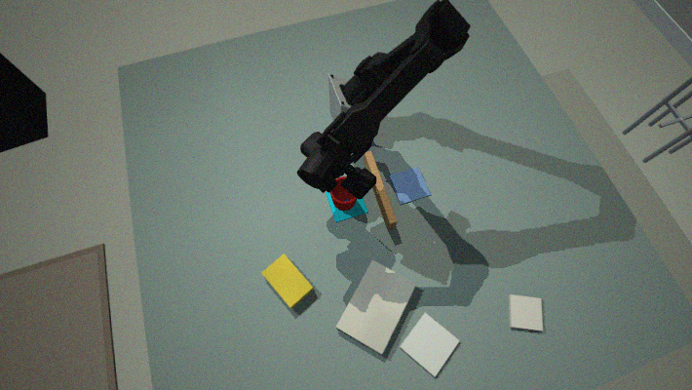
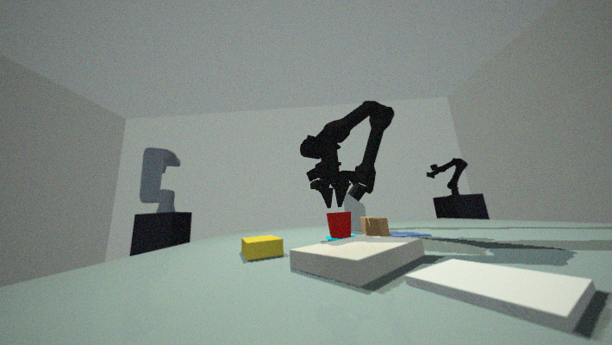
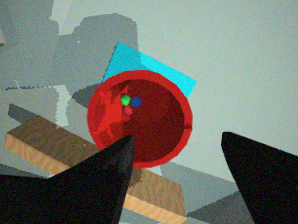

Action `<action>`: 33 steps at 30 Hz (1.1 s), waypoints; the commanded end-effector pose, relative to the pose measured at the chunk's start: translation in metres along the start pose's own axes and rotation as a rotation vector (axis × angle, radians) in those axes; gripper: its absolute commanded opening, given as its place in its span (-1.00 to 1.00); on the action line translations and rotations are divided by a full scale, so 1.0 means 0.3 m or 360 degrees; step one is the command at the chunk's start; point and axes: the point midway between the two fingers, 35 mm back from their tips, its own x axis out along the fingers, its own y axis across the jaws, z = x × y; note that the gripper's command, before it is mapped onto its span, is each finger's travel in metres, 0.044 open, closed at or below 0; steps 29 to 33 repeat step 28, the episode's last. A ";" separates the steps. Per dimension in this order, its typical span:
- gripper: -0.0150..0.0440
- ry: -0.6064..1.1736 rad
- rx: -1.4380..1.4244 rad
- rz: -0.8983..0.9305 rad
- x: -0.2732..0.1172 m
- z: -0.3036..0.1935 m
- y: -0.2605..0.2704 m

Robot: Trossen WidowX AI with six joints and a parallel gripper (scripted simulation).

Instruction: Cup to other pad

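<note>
Cup (image 1: 343, 199) red, upright on cyan pad (image 1: 347, 210) in top view; we see gripper (image 1: 347, 182) partly covering it; wooden bar (image 1: 380, 190) lies between cyan pad and blue pad (image 1: 409, 184); yellow block (image 1: 288, 280) well apart. Exterior view: we see cup (image 2: 339, 224) standing alone, gripper (image 2: 334, 197) above rim, fingers spread, gripping nothing. Wrist view: we look into cup (image 3: 143, 119); green marble (image 3: 125, 100) and blue marble (image 3: 136, 103) inside; fingers apart, clear of cup.
</note>
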 end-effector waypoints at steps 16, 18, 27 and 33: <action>1.00 -0.0010 -0.0008 -0.0005 -0.205 -0.005 0.000; 1.00 -0.0010 -0.0009 -0.0005 -0.216 -0.007 0.000; 1.00 -0.0005 0.0003 -0.0001 -0.200 -0.007 0.001; 1.00 -0.0005 0.0003 -0.0001 -0.200 -0.007 0.001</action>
